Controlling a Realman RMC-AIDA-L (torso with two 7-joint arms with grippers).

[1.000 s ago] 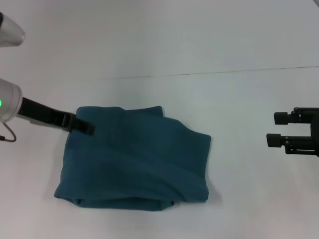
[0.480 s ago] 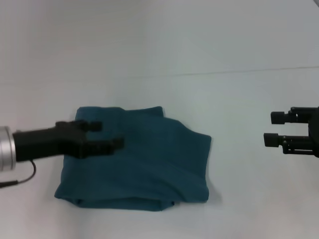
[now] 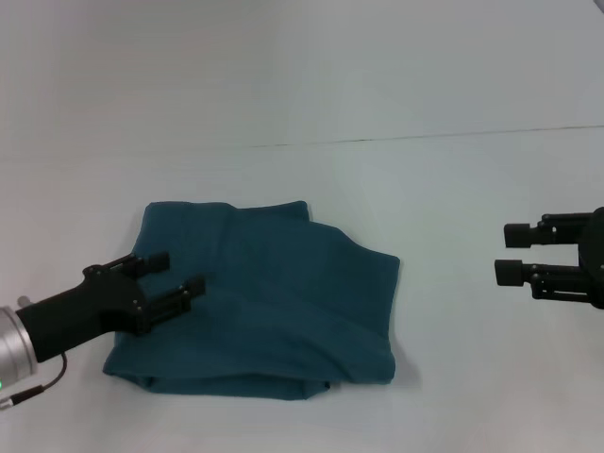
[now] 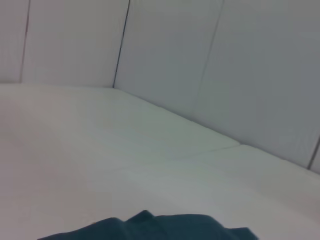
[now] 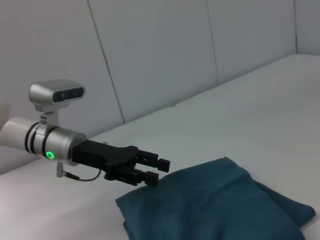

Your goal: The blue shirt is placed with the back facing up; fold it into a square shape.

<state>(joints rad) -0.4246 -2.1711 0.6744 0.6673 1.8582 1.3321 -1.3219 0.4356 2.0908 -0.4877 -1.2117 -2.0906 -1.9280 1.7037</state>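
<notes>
Both grippers hold open, empty fingers, the left gripper [image 3: 175, 272] over the near-left part of the blue shirt [image 3: 274, 302], already a rough square on the worktop [image 3: 425, 94], the right gripper [image 3: 514, 253] well apart; only tidying seems left.

Bare counter around the shirt
Only the folded blue shirt [image 3: 255, 297] interrupts the counter [image 3: 453, 189]; the left gripper [image 3: 176, 274] overhangs its edge.

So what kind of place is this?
Likely a robot test bench: a bare white tabletop, plain grey panelled walls, and only a folded dark teal-blue knit shirt laid out.
</notes>
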